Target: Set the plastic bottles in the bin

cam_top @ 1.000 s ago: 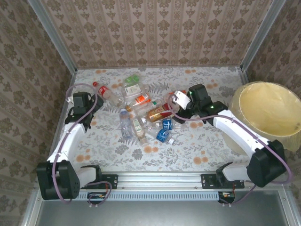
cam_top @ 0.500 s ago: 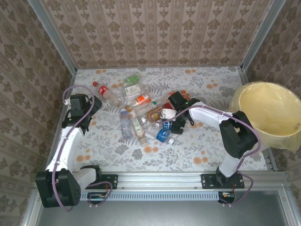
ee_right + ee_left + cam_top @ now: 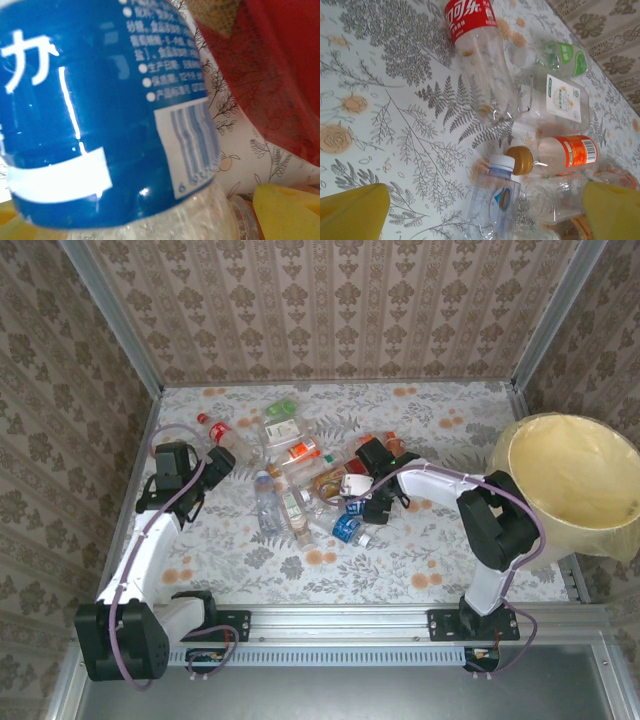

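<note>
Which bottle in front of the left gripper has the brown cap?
The orange-labelled bottle, lying on its side; its brown cap sits right beside the white-capped bottle.

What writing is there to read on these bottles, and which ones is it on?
"可口可乐", white script on the red label of the cola bottle.
"力", big and white, cut off at the edge, on the blue-label bottle; its small print is partly readable, such as "生产日期" and "保质期".
Too small to read: the white-label bottle, green-label bottle and orange-label bottle.
</note>
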